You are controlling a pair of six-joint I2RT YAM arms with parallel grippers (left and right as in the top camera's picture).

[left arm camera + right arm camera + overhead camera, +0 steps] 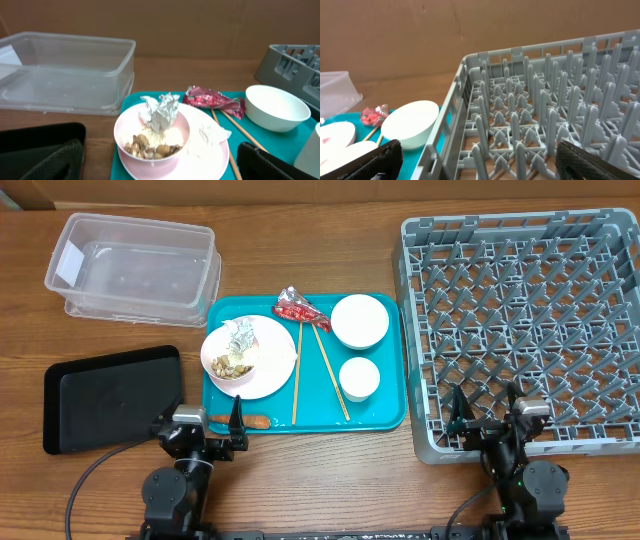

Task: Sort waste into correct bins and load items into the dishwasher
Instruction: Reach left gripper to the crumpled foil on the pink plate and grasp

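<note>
My arms sit folded low at the counter's near edge, with the left end effector (207, 420) and the right end effector (487, 415) both spread wide. The teal tray (378, 412) lies mid-counter, and the dish rack (415, 330) is at the right edge.

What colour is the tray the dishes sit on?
Teal. The tray shows best in the overhead view.

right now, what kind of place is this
Probably a lab mock-up of a cafeteria dish-return station: a teal tray holding a food-soiled plate, a grey dishwasher rack beside it, and a clear tub and black tray on a wooden table.
</note>
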